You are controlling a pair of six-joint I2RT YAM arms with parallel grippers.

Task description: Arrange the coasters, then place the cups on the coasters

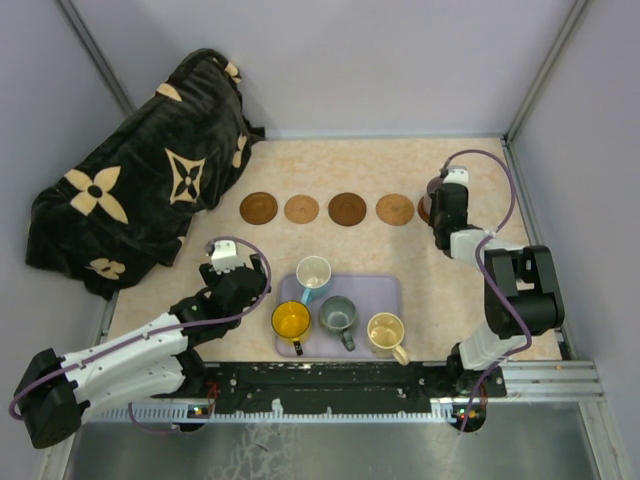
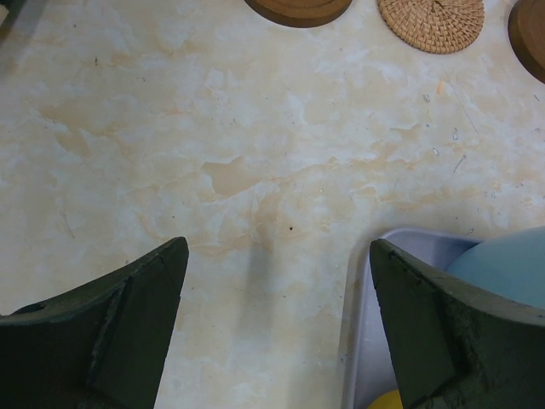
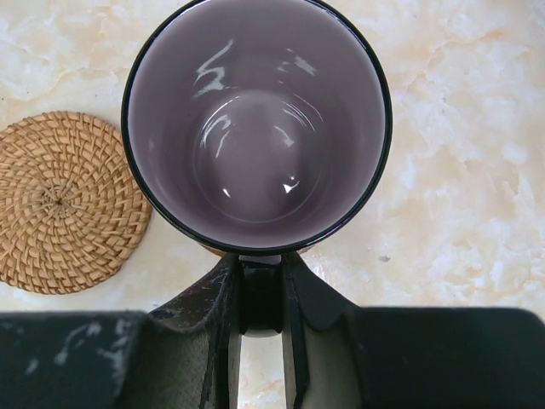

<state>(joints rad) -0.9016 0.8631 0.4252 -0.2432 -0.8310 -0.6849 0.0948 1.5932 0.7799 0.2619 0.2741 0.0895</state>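
Four round coasters lie in a row across the table: dark (image 1: 258,208), tan (image 1: 301,209), dark (image 1: 347,208), tan (image 1: 394,209). The edge of another dark coaster (image 1: 424,213) shows beneath the purple cup (image 3: 255,128). My right gripper (image 3: 260,294) is shut on that cup's handle, beside the woven tan coaster (image 3: 60,200). A white-and-blue cup (image 1: 312,273), a yellow-orange cup (image 1: 290,320), a grey-green cup (image 1: 338,315) and a cream-yellow cup (image 1: 385,332) stand on the lavender tray (image 1: 385,290). My left gripper (image 2: 277,281) hangs open and holds nothing, over bare table at the tray's left edge (image 2: 362,341).
A black patterned blanket (image 1: 130,200) is heaped at the back left. Grey walls close in the table on three sides. The arms' mounting rail (image 1: 330,385) runs along the near edge.
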